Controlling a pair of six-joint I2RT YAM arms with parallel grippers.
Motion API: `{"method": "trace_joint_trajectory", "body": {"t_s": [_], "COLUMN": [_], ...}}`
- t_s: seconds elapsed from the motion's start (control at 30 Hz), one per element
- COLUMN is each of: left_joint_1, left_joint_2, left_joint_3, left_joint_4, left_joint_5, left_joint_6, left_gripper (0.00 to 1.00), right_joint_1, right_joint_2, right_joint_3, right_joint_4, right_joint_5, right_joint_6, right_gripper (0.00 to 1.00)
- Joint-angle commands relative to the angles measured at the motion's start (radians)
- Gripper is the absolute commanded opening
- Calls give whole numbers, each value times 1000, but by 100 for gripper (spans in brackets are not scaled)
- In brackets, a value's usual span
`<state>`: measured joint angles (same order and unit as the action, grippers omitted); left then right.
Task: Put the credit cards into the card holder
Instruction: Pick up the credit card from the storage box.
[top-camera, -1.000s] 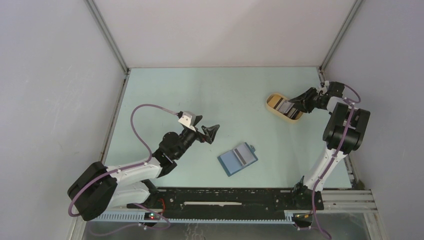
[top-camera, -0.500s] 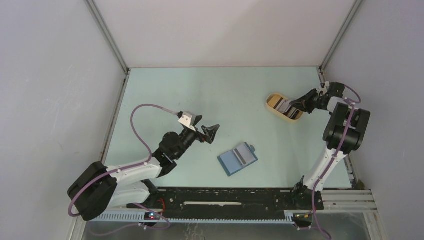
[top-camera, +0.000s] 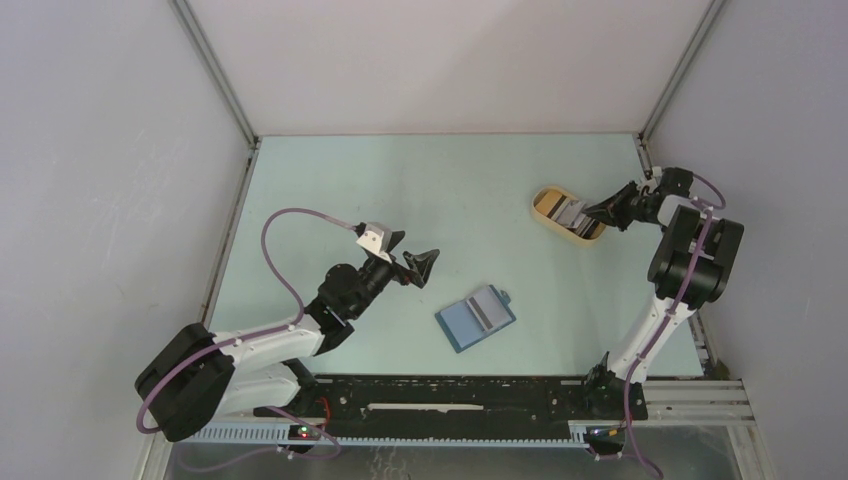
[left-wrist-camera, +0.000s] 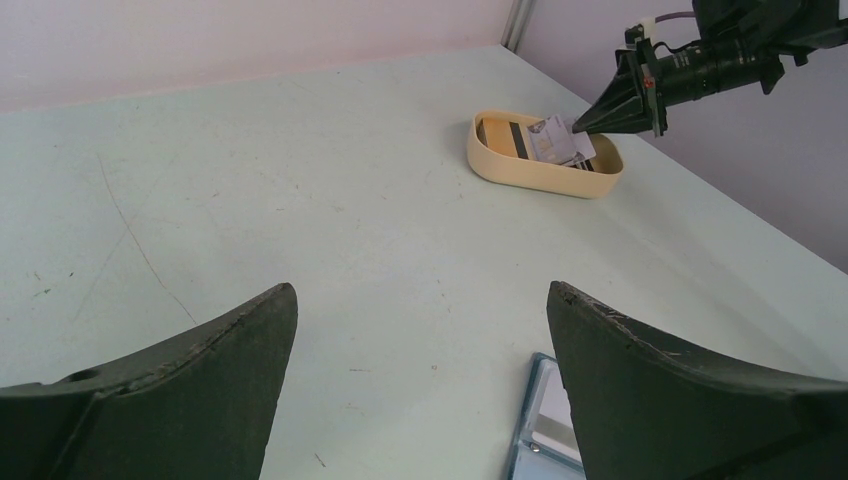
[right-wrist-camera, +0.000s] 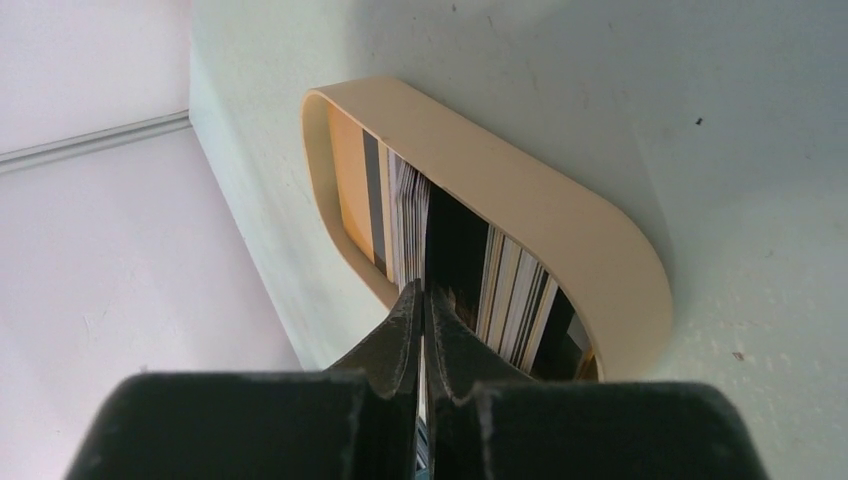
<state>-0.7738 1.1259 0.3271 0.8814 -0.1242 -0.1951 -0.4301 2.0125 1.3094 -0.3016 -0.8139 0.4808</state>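
A pale green table (top-camera: 420, 180) is seen from above, with a tan oval plastic tray (top-camera: 546, 203) set at about 2 o'clock from its middle. Thin rectangular credit cards (right-wrist-camera: 512, 290), whitish-grey with darker stripes, are stood on edge inside the tray beside an orange-faced one.

The right gripper (top-camera: 588, 212) is reached into the tray from the 3 o'clock side. In the right wrist view its black fingers (right-wrist-camera: 395, 340) are pressed together, and the thin edge of a card is clamped between them. In the left wrist view one whitish-grey credit card (left-wrist-camera: 556, 141) is pinched at its corner by the gripper tip. This card is tilted, with its upper part raised above the tray rim.

The small teal-blue folding card holder (top-camera: 476, 317) is laid flat at about 5 o'clock from the table's middle, well apart from the tray. A lighter grey pocket panel is shown on its right half, and a small snap tab at its 1 o'clock corner.

The left gripper (top-camera: 413, 252) is held above bare table at about 10 o'clock from the card holder. Its jaws are spread wide apart and nothing is held between them.
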Motion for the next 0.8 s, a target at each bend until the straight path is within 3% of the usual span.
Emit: {"method": "trace_joint_trajectory", "body": {"t_s": [0.0,0.37,0.77], "left_joint_1": [2,2,1], "left_joint_2": [3,2,-6], "left_joint_3": [6,5,-2], "left_joint_4": [42,42,45], "left_joint_5": [8,8,8], "left_joint_6": [-9,-8,-9], "left_gripper": [100,100,100], "right_joint_1": [-25,-41,-48], "right_joint_2": [7,-27,-170], "right_joint_3": [-4,-2,-48], "right_joint_4": [-18,-79,-138], "right_joint_5": [-31,-7,52], "right_joint_6": [-50,-154,-270], "right_gripper": [3,0,0]}}
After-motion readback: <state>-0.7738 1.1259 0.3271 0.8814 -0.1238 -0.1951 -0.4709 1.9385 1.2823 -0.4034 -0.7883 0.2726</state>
